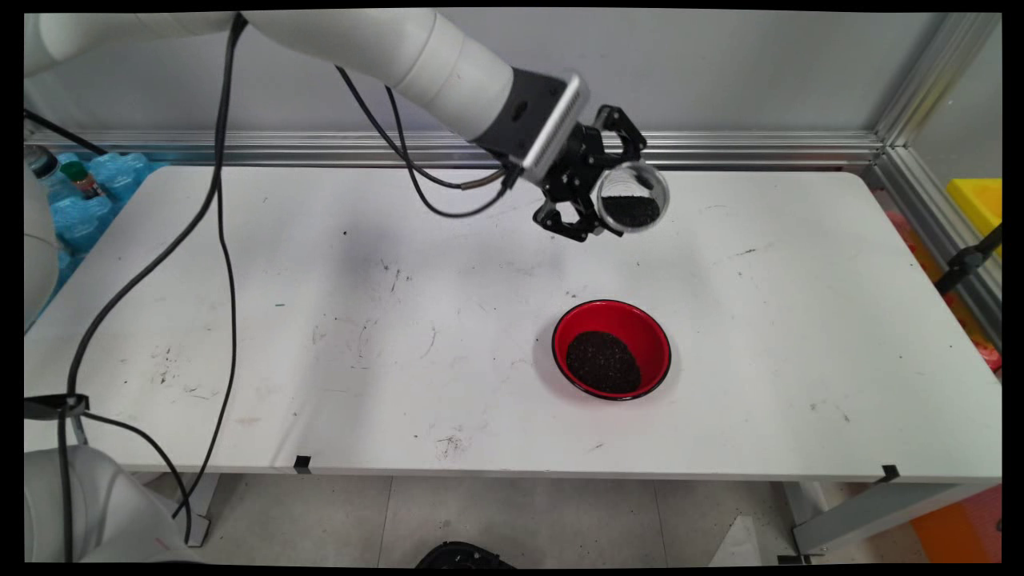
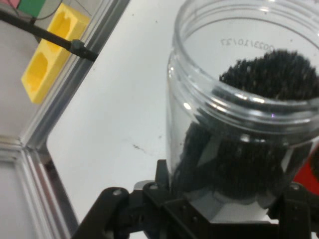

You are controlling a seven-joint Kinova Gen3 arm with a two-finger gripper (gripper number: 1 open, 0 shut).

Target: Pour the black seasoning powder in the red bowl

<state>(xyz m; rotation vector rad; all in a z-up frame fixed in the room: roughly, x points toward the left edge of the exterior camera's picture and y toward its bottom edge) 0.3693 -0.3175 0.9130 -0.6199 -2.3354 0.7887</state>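
The black two-finger gripper (image 1: pixel 602 186) hangs in the air above the far half of the white table (image 1: pixel 800 336), closed around a clear round plastic jar (image 1: pixel 632 197) that has no lid on it. The jar is tipped well over: its long axis runs nearly level, from the fingers out towards about four o'clock in the main view, with the open mouth turned towards the camera and slightly up. A dark heap of fine black grains (image 1: pixel 631 211) lies along the jar's lower wall, close behind the rim. In the hand view the threaded neck of the jar (image 2: pixel 239 114) fills the right of the picture, the black grains (image 2: pixel 271 74) piled inside, and the fingers press its sides near the bottom edge. Faint mirrored digits, something like a date stamp, show on the jar's wall, but they cannot be read with any certainty. On the table, at about six o'clock from the jar and well apart from it, stands a round red bowl with a dark rim (image 1: pixel 640 320), upright, holding a flat mound of the same black grains (image 1: pixel 603 362). A sliver of the red bowl (image 2: pixel 310 177) shows at the right edge of the hand view. At the table's far right, past the aluminium frame, sits a yellow block (image 1: pixel 978 200).
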